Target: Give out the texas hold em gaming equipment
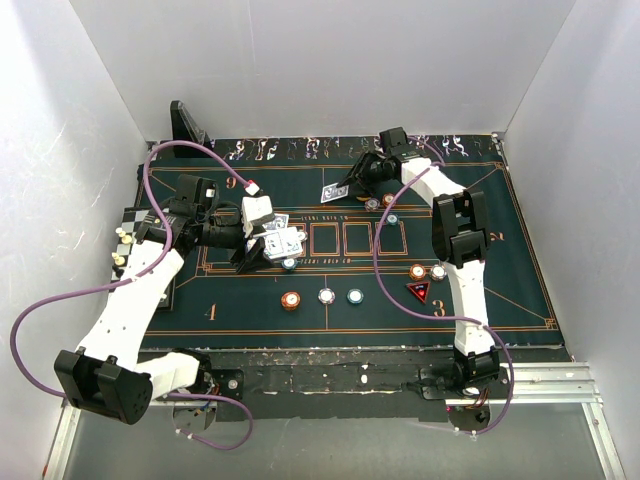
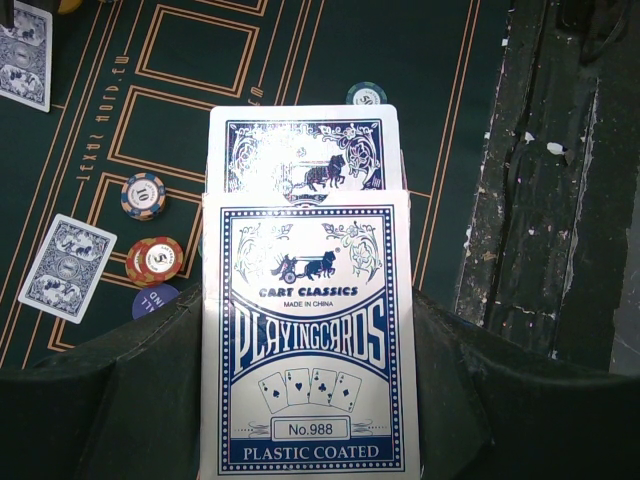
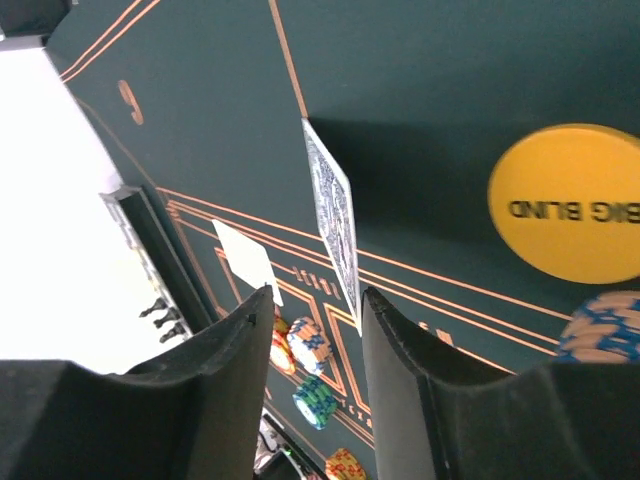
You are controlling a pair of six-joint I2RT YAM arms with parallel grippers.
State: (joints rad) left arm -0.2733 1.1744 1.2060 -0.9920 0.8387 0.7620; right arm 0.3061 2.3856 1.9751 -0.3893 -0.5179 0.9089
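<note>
Left end effector (image 2: 305, 330) is clenched on the Cart Classics playing-card box (image 2: 305, 400), with one blue-backed card (image 2: 303, 150) poking out of its top, above the green mat (image 2: 420, 60). On the far side of the surface, the right end effector (image 3: 317, 295) has a playing card (image 3: 335, 215) standing on edge between its fingers. Gripped or merely leaning on one finger, I cannot tell. The yellow BIG BLIND disc (image 3: 565, 205) lies flat near that card.
</note>
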